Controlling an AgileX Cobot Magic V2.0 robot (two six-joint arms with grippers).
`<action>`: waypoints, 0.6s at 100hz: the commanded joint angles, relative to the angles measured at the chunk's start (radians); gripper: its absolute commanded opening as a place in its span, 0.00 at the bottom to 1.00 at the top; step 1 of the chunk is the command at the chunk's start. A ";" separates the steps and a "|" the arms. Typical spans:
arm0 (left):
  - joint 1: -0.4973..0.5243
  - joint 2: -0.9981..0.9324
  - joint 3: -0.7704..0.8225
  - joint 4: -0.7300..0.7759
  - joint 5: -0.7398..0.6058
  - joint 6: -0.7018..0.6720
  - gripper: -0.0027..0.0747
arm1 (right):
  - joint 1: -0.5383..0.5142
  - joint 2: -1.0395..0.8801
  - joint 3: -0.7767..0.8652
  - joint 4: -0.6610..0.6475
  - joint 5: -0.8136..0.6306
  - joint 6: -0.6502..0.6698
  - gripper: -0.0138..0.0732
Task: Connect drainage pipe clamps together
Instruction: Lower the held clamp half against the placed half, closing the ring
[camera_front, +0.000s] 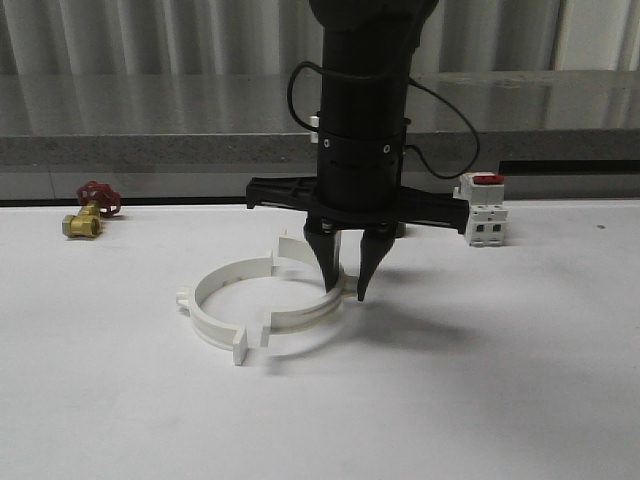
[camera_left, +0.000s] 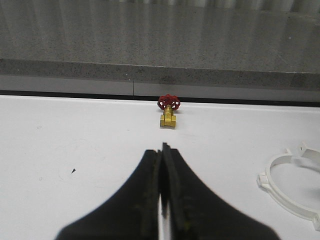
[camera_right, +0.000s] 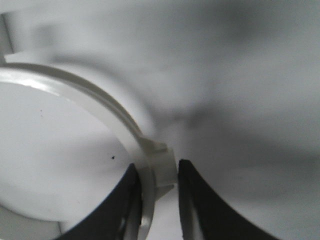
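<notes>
- Your right pincer (camera_front: 347, 288) stands straight down over the white worktop (camera_front: 520, 400), its two fingers astride the wall of the right half-ring (camera_front: 312, 312), one inside the curve and one outside
- In the right wrist view the fingers (camera_right: 192, 205) bracket the band just at its small outer lug (camera_right: 159, 159); they are narrow and appear to pinch the plastic, though a sliver of gap on the outer side leaves me unsure how firm the hold is
- The two drainage pipe clamps form an almost closed ring mid-worktop, the left one lying flat and the right one held just off the surface: the left half-ring (camera_front: 222, 295) has its near tab (camera_front: 240, 345) just beside the right half's near end, with a small gap showing there, and the far tabs (camera_front: 285, 248) sit close behind the pincer
- Your left pincer (camera_left: 162, 200) is closed on nothing, fingers pressed together, hovering over bare worktop well apart from the ring, pointing toward the brass valve (camera_left: 169, 111)
- To do this step well, I'd keep the grip low on the band and squeeze evenly so the lug does not let the piece twist
- Lower the right half toward the left half rather than lifting it further, keeping both flat so the tabs meet face to face
- Watch the near gap as your gauge; the left half is unheld, so push gently or it may skate away
- Consider bringing the left pincer in to brace that half
- The breaker (camera_front: 482, 212) stands well clear
</notes>
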 joint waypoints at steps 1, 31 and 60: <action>0.001 0.009 -0.028 -0.007 -0.069 0.001 0.01 | 0.005 -0.044 -0.042 -0.022 -0.005 0.010 0.18; 0.001 0.009 -0.028 -0.007 -0.069 0.001 0.01 | 0.008 -0.026 -0.042 -0.018 -0.010 0.014 0.18; 0.001 0.009 -0.028 -0.007 -0.069 0.001 0.01 | 0.010 -0.025 -0.042 -0.015 -0.028 0.015 0.22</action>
